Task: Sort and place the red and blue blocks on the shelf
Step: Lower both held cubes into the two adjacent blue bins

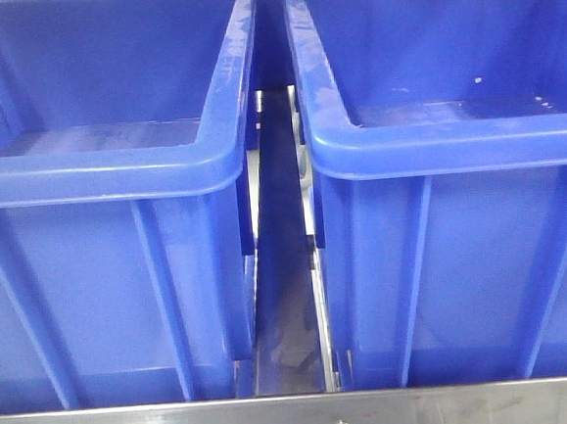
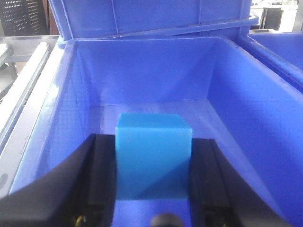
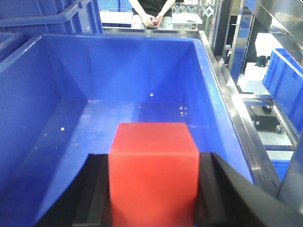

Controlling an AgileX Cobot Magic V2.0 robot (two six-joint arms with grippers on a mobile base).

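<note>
Blue matte cube (image 2: pixel 154 156) held in my left claw (image 2: pixel 152 182), red matte cube (image 3: pixel 154 170) in my right claw (image 3: pixel 154 189), each over a big blue plastic bin (image 2: pixel 142 71) behind the grey steel shelf rail (image 1: pixel 300 422). Neither released yet.

2 bins sit side by side on the shelf (image 1: pixel 300 422), behind its front rail: left bin (image 1: pixel 103 167), right bin (image 1: pixel 455 149), with a track (image 1: pixel 286 310) running back between them. Left block (image 2: pixel 152 142) is between the left gripper (image 2: pixel 153 161) fingers, over the left bin's floor. Right block (image 3: pixel 152 161) is between the right gripper (image 3: pixel 153 179) fingers, over the right bin's floor.
</note>
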